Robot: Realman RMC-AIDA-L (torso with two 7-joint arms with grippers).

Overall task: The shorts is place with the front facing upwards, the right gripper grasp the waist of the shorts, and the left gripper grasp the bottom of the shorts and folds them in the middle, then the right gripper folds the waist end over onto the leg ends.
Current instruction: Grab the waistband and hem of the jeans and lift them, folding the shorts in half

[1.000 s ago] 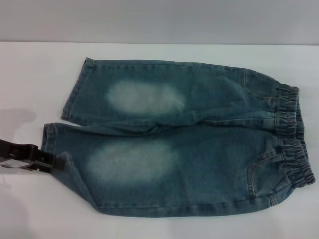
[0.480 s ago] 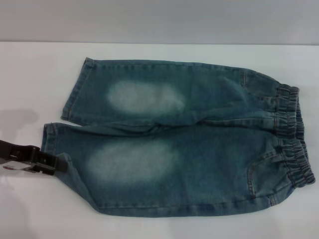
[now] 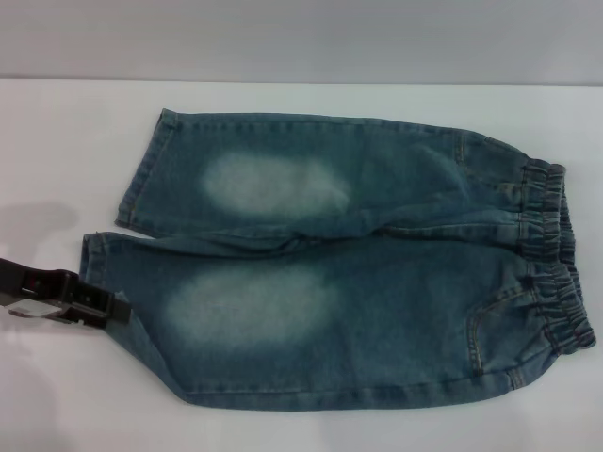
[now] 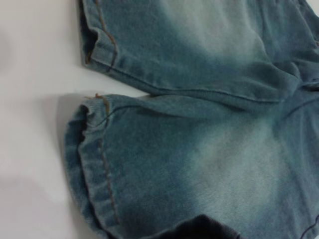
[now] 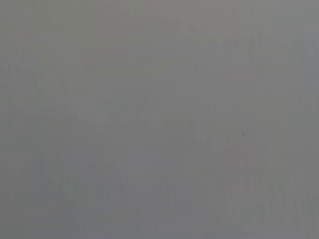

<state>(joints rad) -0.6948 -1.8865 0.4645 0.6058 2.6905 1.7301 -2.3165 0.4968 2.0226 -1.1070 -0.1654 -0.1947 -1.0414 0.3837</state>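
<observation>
— Shorts (image 3: 349, 273) lie flat on the white table (image 3: 57, 141), front up, spread across the head view. The waist of the shorts (image 3: 551, 254) — the gathered elastic band — is at the robot's right; the bottom of the shorts (image 3: 118, 217), two hemmed leg openings, is at its left.

— And the arms?

— The left gripper (image 3: 108, 309) comes in low from the left edge, its black tip right at the hem of the nearer leg. Whether its fingers are spread or closed I cannot tell. The left wrist view looks down on both hems (image 4: 94, 164), tan stitching showing, with a narrow strip of table between the two legs.

— The right one?

— Not seen in the head view; its wrist camera shows only plain grey.
</observation>
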